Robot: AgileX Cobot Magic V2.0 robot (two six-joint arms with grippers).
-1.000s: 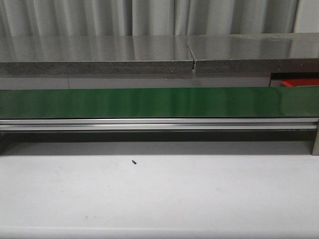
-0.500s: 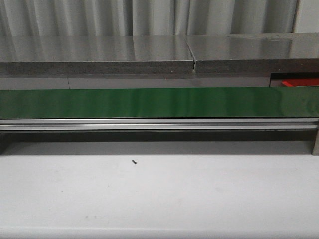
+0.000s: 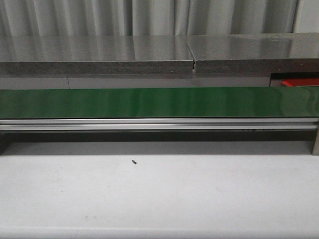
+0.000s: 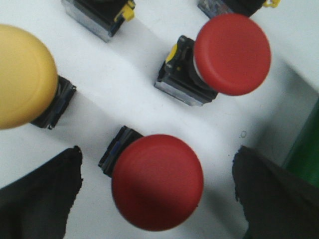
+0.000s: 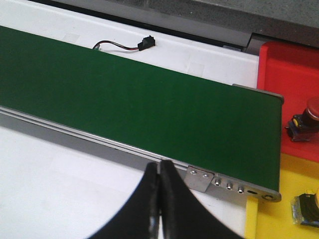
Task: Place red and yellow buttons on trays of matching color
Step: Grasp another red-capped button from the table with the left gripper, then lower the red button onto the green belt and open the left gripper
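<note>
In the left wrist view the left gripper hangs with its dark fingers spread wide, one on either side of a red button that lies on the white surface; nothing is in its grasp yet. Just beyond lie a second red button and a yellow button, the latter cut off at the frame edge, plus two more housings barely showing. These remain to be sorted.

The right gripper is pressed closed and empty, near the green conveyor belt. Past the belt's end, a red tray already carries one red button, and the yellow tray holds a button cut off by the frame, its cap colour unclear.

The front view shows only the belt and bare surface; neither arm appears there.
</note>
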